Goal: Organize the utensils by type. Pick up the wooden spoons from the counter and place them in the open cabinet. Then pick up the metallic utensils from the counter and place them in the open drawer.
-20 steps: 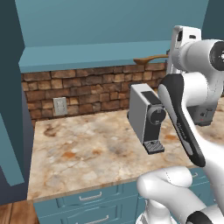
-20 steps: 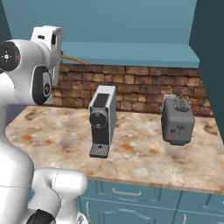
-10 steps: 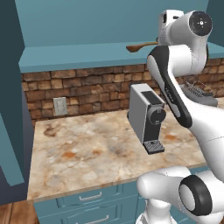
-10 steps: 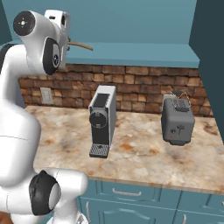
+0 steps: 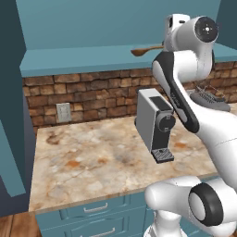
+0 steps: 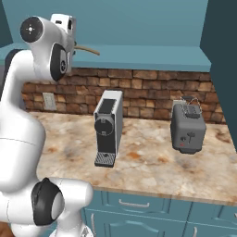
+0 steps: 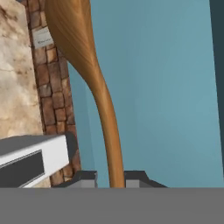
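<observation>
The jaws (image 7: 110,178) are clamped narrow on the handle of a wooden spoon (image 7: 98,94), whose bowl juts out ahead of them. Spoon and jaws hang in front of the teal cabinet (image 5: 92,58) shelf, high above the table (image 5: 92,157) and coffee machine (image 5: 155,125).

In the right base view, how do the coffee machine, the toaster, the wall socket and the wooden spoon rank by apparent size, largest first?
1. coffee machine
2. toaster
3. wooden spoon: only a short end shows past the arm, so unsure against the socket
4. wall socket
</observation>
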Tool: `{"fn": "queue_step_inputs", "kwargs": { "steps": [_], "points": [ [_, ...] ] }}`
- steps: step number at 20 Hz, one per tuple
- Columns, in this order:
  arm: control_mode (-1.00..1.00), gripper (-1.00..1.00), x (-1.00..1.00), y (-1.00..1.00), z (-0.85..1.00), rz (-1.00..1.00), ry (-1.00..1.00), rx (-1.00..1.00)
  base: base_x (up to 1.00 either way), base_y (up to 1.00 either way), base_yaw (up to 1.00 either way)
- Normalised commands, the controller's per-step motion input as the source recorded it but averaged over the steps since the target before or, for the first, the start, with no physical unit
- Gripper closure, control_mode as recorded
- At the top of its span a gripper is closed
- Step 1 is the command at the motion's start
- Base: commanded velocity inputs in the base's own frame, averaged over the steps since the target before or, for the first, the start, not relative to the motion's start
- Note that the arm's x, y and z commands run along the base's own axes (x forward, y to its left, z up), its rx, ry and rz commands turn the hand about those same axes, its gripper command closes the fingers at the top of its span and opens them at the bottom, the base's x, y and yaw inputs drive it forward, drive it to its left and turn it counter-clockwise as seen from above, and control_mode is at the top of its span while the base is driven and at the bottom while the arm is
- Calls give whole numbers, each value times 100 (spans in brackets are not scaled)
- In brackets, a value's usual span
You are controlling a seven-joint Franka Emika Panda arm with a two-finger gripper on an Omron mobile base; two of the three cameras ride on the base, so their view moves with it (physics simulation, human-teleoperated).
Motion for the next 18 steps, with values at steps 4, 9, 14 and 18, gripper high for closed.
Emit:
{"fn": "queue_step_inputs", "kwargs": {
  "steps": [4,9,14,18],
  "points": [
    [-100,100,49,9,-14,7,4,0,0,0,0],
    [-100,100,63,9,0,10,1,0,0,0,0],
    [-100,100,65,12,-3,9,0,0,0,0,0],
    [-100,100,66,9,-1,7,0,0,0,0,0]
  ]
}}
